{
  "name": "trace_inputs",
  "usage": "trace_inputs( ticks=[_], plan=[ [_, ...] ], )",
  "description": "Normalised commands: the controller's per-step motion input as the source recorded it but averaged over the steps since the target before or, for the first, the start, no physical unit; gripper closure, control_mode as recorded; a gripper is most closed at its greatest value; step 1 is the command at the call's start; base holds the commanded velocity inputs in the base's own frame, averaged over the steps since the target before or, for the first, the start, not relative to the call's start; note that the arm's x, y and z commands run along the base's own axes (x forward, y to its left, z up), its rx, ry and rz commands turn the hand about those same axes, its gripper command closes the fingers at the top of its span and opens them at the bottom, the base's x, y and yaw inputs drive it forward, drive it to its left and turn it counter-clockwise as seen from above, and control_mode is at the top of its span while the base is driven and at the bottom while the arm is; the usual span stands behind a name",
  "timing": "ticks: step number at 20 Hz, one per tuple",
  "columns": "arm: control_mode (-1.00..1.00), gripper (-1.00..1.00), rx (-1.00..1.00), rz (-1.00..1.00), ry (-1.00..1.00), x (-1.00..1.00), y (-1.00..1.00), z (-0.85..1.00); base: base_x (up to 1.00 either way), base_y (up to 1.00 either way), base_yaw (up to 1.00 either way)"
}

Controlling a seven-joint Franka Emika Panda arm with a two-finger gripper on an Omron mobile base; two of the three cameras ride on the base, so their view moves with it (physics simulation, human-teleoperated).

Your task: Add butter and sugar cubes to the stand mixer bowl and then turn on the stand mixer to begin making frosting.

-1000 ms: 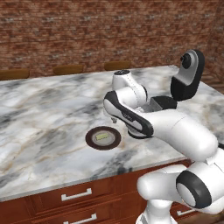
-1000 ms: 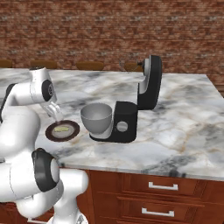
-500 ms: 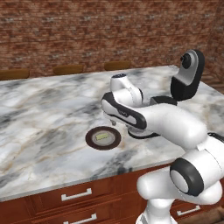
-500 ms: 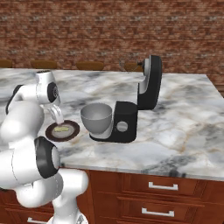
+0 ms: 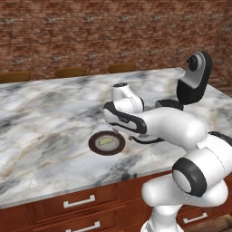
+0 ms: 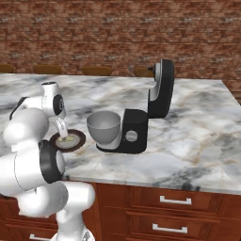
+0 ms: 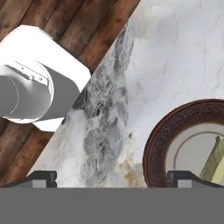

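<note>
So your butter (image 5: 106,142) is sitting flat in the middle of the dark brown plate (image 5: 96,147) on the marble surface (image 5: 45,122), just left of the mixer bowl (image 6: 104,128), which is parked in front of the black stand mixer (image 6: 141,123) with its head tilted up. My guess is that little yellow block handles soft and a bit greasy, light as anything, so it'll probably squish or slide if you clamp hard. I'd take it across the narrow sides, fingers along the long faces, low enough to get a decent bite without scraping the plate. The plate has a raised rim, so you'll likely want to come straight down, not in from the side. Now the tool (image 7: 112,177): in the hand view its two dark fingertips (image 7: 184,177) stand wide apart at the bottom, nothing between them, not touching anything. It's hovering over the surface at the plate's edge, with the plate rim under one tip and the butter peeking in off to the side, so you're not centered on it. Shift over toward the block before you drop. I can't spot any sugar cubes from here, too small or hidden.
</note>
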Motion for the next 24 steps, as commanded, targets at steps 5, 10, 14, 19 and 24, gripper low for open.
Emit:
trace_inputs(
  ticks=[5,10,14,19,24],
  plan=[
    [-1.00,-1.00,0.00,-0.02,0.00,0.17,0.22,-0.16,0.00,0.00,0.00],
    [-1.00,-1.00,0.00,0.00,0.00,0.36,0.12,-0.11,0.00,0.00,0.00],
    [-1.00,-1.00,0.00,0.00,0.00,0.40,0.02,-0.14,0.00,0.00,0.00],
    [-1.00,-1.00,0.00,0.00,0.01,0.33,0.08,-0.30,0.00,0.00,0.00],
    [-1.00,-1.00,0.00,0.00,0.03,0.32,0.14,-0.35,0.00,0.00,0.00]
  ],
)
